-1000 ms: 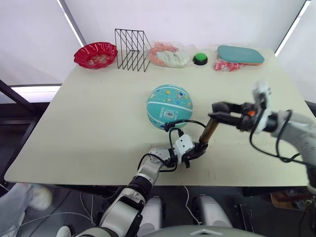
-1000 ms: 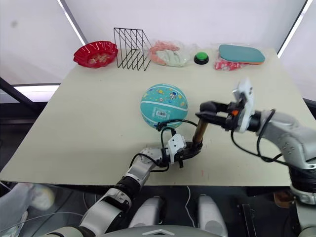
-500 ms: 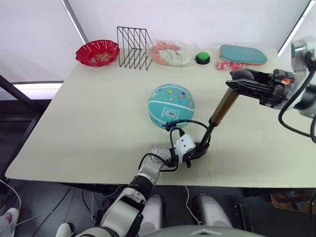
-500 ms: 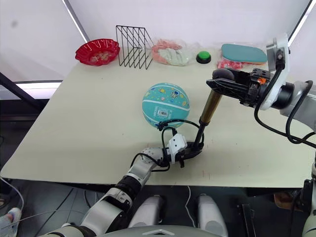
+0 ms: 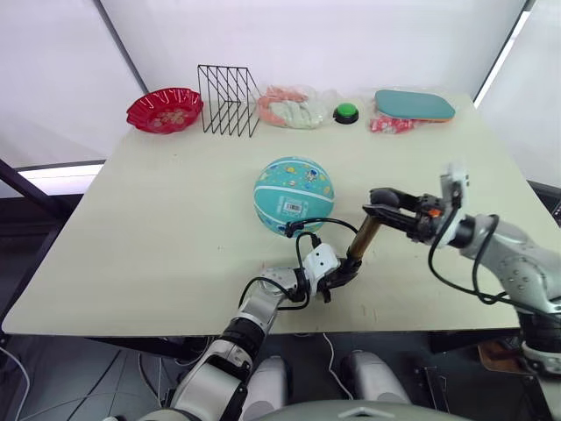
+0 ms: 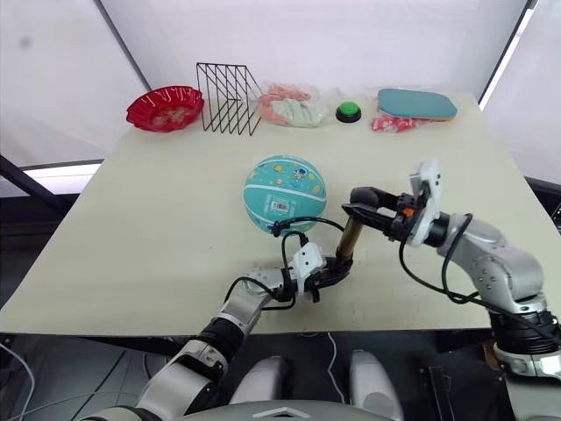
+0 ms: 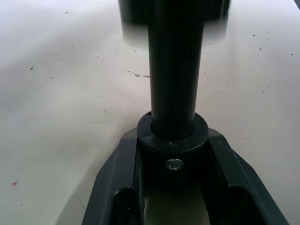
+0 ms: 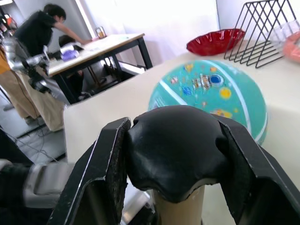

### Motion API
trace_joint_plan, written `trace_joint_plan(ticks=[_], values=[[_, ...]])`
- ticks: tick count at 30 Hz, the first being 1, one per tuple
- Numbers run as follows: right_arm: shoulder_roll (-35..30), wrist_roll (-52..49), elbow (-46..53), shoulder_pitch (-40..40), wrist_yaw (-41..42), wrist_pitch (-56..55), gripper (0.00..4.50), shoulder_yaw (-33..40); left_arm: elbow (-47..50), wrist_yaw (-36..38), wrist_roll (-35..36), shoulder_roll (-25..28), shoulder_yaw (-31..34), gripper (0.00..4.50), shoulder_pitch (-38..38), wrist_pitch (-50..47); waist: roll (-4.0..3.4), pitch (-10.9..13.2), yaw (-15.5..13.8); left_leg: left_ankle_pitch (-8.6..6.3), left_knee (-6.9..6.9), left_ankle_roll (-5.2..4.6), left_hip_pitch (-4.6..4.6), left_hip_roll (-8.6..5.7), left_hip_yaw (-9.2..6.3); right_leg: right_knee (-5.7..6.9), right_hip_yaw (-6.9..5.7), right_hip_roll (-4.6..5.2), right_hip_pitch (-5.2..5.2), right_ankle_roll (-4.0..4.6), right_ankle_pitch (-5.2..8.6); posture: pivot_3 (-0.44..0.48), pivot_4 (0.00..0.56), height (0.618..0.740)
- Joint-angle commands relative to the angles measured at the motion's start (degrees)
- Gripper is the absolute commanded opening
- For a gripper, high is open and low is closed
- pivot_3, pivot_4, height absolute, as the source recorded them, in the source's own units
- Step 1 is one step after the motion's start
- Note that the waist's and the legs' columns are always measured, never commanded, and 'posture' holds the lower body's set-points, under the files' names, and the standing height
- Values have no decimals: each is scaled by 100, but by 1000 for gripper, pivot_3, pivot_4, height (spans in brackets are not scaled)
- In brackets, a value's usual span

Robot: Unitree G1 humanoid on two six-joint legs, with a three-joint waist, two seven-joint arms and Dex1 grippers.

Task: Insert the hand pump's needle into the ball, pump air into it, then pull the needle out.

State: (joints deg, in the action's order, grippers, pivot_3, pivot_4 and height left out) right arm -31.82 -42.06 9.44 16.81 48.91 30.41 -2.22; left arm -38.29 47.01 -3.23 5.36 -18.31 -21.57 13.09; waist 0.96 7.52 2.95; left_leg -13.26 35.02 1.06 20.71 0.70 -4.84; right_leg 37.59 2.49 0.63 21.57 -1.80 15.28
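ball (image 5: 294, 195) mid-table, hand pump (image 5: 362, 239) right-front

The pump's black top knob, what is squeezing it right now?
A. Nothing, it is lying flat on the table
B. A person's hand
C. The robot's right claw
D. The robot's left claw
C: the right claw has one finger on each side of the black knob of the hand pump, while the left claw grips the pump's bottom end on the table.
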Motion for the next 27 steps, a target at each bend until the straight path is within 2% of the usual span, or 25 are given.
trace_joint_plan(ticks=[1, 5, 9, 13, 17, 24, 27], values=[[47, 1020, -736, -337, 31, -55, 2035, -887, -168, 94, -12, 35, -76, 1050, 262, -171, 0, 0, 11, 0, 0, 1, -1, 1, -2, 0, -1, -1, 0, 0, 0, 0, 150, 740], [-19, 891, -537, -161, 64, -12, 2035, -618, -169, 110, -12, 40, -76, 1050, 252, -185, -2, -1, 30, -2, 0, 4, 0, 1, -4, 1, -4, 1, 0, 1, 0, 0, 150, 740], [-546, -50, 432, 339, 123, 495, 2035, 342, -247, 121, -11, 32, -66, 1050, 217, -169, -21, 46, 5, -3, 1, 6, 11, -9, -6, 1, -6, 10, 10, -1, 0, 0, 150, 740], [-962, -1029, 873, 871, 53, 1158, 2035, 1094, -348, 120, -17, -8, -76, 1050, 187, -135, -25, 102, -77, -3, 8, 6, 58, -22, -11, -1, -11, 24, 42, -8, -2, 0, 150, 740], [-1391, -1983, 920, 1681, -244, 1819, 2035, 1750, -481, 127, -23, -44, -107, 1050, 138, -98, -28, 135, -129, -1, 36, 5, 138, -42, -14, 4, -8, 40, 109, -35, -16, 0, 150, 740], [-1897, -3099, 652, 2616, -688, 2535, 2035, 2327, -595, 151, -41, -45, -116, 1050, 108, -46, -11, 161, -209, -1, 37, 4, 141, -42, -15, 2, -10, 41, 110, -34, -16, 0, 150, 740], [-1952, -3314, 595, 2756, -786, 2662, 2035, 2339, -637, 159, -41, -39, -113, 1050, 101, -19, -17, 188, -215, -1, 39, 4, 145, -41, -15, 5, -10, 41, 113, -34, -16, 0, 150, 740]])
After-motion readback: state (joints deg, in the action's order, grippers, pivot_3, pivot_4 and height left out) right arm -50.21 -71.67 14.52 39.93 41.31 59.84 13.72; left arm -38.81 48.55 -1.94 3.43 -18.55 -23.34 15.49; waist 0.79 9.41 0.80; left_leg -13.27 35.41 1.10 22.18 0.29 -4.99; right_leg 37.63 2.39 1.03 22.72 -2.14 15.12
